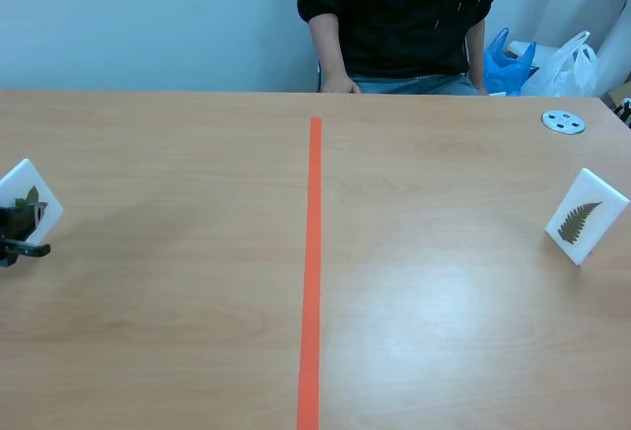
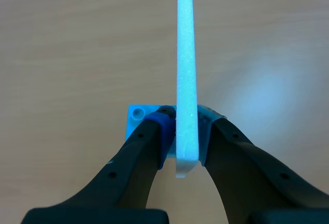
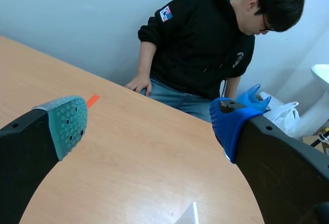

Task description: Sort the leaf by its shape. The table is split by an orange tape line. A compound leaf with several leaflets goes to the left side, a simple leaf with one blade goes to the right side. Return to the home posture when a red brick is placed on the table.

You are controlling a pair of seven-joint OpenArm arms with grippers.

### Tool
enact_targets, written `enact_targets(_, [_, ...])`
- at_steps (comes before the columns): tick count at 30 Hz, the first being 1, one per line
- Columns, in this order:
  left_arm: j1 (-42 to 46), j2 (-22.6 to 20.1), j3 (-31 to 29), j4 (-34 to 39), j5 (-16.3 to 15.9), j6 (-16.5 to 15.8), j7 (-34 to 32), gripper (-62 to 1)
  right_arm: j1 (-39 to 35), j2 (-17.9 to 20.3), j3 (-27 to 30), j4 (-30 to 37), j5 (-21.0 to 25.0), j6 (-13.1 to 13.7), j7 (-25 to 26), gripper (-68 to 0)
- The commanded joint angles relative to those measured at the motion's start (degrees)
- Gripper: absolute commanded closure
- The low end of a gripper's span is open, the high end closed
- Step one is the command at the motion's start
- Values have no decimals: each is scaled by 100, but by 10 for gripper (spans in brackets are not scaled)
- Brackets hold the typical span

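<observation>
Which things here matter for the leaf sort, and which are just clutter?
Job:
left gripper, shut on a leaf card
fern-leaf card
orange tape line
right gripper, open

Lying about:
grey disc
blue plastic bag
white plastic bag

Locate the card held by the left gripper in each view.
Scene view: card at the far left edge, in the left gripper.
Left wrist view: edge-on, upright, pressed between the fingers.
Right wrist view: not in it.
Shared landmark: the wooden table; the tape line shows only in scene and right wrist views.
</observation>
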Motion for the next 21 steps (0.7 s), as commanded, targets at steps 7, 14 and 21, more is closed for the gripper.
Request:
enact_targets(7, [-37, 68, -17, 131, -31, -4, -129, -100, -11, 74, 11, 4, 22, -42, 63, -489])
enact_targets(14, [-37, 109, -17, 131, -28, -7, -129, -107, -11, 74, 11, 4, 22, -42, 63, -489])
enact_targets(21, [-37, 109, -17, 131, 181, 2, -129, -202, -11, 74, 11, 4, 22, -42, 63, -489])
